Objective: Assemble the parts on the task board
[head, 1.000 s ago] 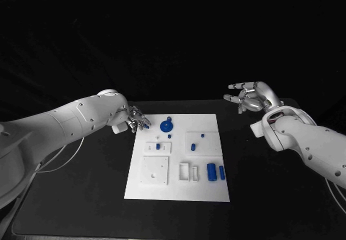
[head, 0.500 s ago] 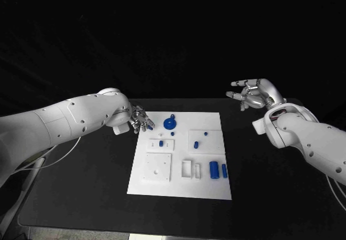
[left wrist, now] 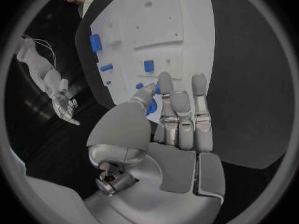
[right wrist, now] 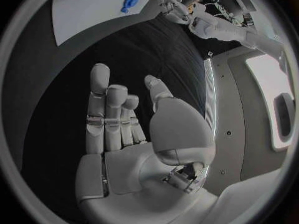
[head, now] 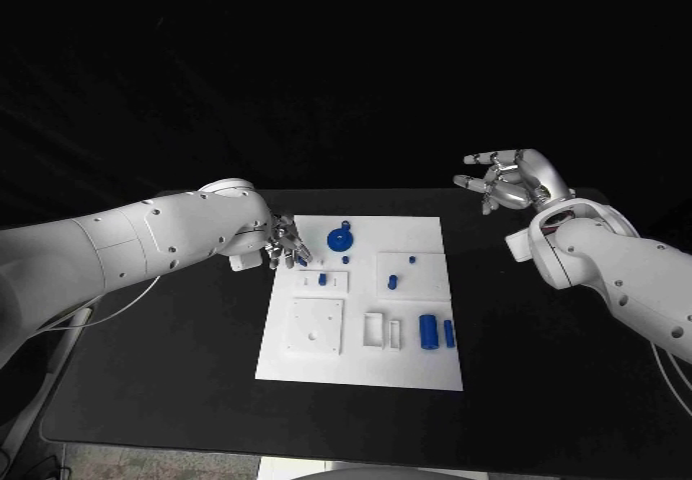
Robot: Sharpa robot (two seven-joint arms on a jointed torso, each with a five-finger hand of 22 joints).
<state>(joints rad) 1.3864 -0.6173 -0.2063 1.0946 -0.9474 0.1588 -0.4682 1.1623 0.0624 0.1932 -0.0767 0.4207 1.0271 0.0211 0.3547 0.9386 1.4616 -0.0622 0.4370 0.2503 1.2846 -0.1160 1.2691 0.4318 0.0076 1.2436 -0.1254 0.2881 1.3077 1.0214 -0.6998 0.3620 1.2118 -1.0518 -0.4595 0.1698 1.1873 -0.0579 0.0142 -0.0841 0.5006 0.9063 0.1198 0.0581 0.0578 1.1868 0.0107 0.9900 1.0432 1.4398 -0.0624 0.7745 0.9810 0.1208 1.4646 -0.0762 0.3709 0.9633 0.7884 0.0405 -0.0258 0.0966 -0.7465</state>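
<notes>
The white task board [head: 325, 365] lies in the middle of the table. On it are a round blue part [head: 340, 238], several small blue pegs such as one [head: 391, 284], and two blue cylinders [head: 427, 331]. My left hand [head: 284, 245] hovers at the board's far left corner. In the left wrist view its fingers [left wrist: 181, 114] are straight and together, and a small blue part [left wrist: 154, 90] shows pinched between thumb and finger. My right hand [head: 512, 180] is raised beyond the board's far right corner, fingers apart [right wrist: 109, 114], holding nothing.
White raised blocks stand on the board: a square plate [head: 315, 325], a small block [head: 323, 282] and two narrow frames [head: 381, 331]. Black table [head: 159, 380] surrounds the board on all sides.
The whole picture has shifted, so the camera moved. Relative to the board, my left hand has moved nearer the small white block; my right hand stays about where it was.
</notes>
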